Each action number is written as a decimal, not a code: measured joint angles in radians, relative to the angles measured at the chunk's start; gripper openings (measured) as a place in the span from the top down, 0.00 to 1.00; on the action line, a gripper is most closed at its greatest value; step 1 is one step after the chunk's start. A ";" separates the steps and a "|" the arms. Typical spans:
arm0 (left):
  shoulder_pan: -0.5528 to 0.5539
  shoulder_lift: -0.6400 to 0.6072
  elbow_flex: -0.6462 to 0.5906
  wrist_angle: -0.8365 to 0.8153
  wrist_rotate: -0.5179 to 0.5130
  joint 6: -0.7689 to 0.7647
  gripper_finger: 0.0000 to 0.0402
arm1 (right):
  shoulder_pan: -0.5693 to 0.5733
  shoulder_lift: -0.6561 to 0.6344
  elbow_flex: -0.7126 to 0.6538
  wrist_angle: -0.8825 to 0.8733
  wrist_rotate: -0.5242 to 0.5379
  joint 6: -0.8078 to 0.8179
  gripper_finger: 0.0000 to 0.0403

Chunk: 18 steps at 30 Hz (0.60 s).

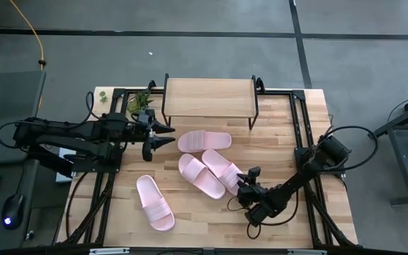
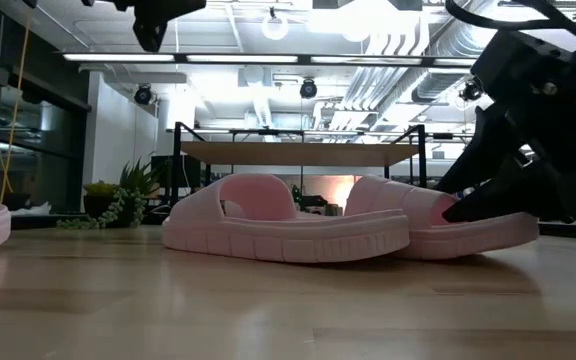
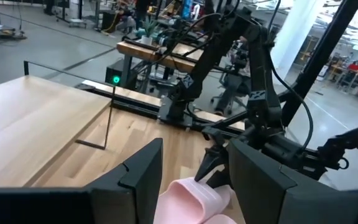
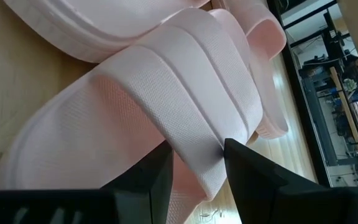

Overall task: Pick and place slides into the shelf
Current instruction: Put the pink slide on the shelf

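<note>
Overhead, table-level and wrist views share slides (image 1: 204,167).

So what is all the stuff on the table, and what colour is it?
slides: four, pale pink, all on the table; one by the left gripper, two side by side mid-table, one apart at the front
shelf: one, light wood top with black legs, back of the table
plants: at least two, green, left of the shelf
table: one, wood planks
left gripper: dark, open, beside a slide
right gripper: dark, part open at a slide's strap
</note>
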 joint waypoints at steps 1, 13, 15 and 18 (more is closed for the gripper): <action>0.000 0.000 0.000 0.000 0.000 0.000 0.59 | -0.005 0.000 0.000 0.001 0.000 0.000 0.67; 0.000 0.000 0.000 -0.001 0.000 0.000 0.59 | -0.054 -0.001 0.000 0.043 -0.026 0.000 0.67; 0.000 0.000 0.000 -0.001 0.000 0.000 0.59 | -0.059 -0.001 0.000 0.049 -0.052 -0.001 0.67; 0.000 0.000 0.000 -0.001 0.000 0.000 0.59 | -0.064 -0.002 0.000 0.055 -0.076 -0.001 0.67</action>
